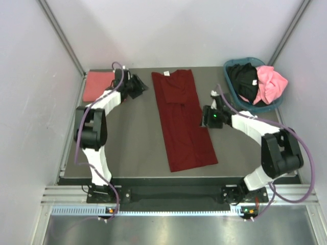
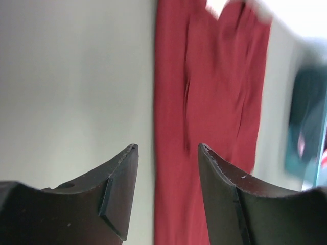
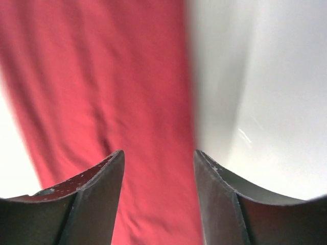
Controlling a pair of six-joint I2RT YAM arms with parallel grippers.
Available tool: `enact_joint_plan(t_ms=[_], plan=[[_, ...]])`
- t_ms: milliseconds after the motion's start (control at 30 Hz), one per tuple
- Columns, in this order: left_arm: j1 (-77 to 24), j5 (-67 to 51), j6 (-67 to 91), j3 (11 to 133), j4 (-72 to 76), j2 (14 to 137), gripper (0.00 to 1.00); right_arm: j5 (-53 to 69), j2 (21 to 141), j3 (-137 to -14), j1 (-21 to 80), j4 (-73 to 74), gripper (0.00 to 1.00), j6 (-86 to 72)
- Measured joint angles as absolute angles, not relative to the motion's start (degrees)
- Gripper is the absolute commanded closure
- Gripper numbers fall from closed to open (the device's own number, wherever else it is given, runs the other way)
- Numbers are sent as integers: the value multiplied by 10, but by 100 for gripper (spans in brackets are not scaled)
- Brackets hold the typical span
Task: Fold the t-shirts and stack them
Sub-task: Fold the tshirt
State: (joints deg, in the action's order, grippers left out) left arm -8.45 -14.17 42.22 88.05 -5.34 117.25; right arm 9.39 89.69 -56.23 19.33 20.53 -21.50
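The maroon t-shirt, a long folded strip in the middle of the table, looks light and limp (best pinched at corners or a folded edge). The right gripper hangs just right of it and the left gripper sits off its far-left corner, both with jaws apart and empty

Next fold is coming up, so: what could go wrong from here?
1. The maroon shirt lies as a long strip, skewed toward its near end; a crosswise fold may come out uneven.
2. The left end effector, open, sits near the folded salmon-pink shirt and could snag it.
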Motion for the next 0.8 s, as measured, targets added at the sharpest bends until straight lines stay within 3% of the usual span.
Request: enact_joint_plan(t_ms=[167, 433, 600, 800], plan=[[-139, -139, 418, 678, -89, 1013, 45, 85, 817, -482, 139, 276, 34, -235], [-344, -123, 471, 455, -154, 823, 42, 84, 711, -407, 130, 339, 45, -253], [-399, -91, 537, 379, -160, 700, 41, 104, 677, -350, 130, 339, 50, -262], [-455, -80, 609, 312, -129, 679, 40, 118, 678, -317, 130, 336, 48, -274]])
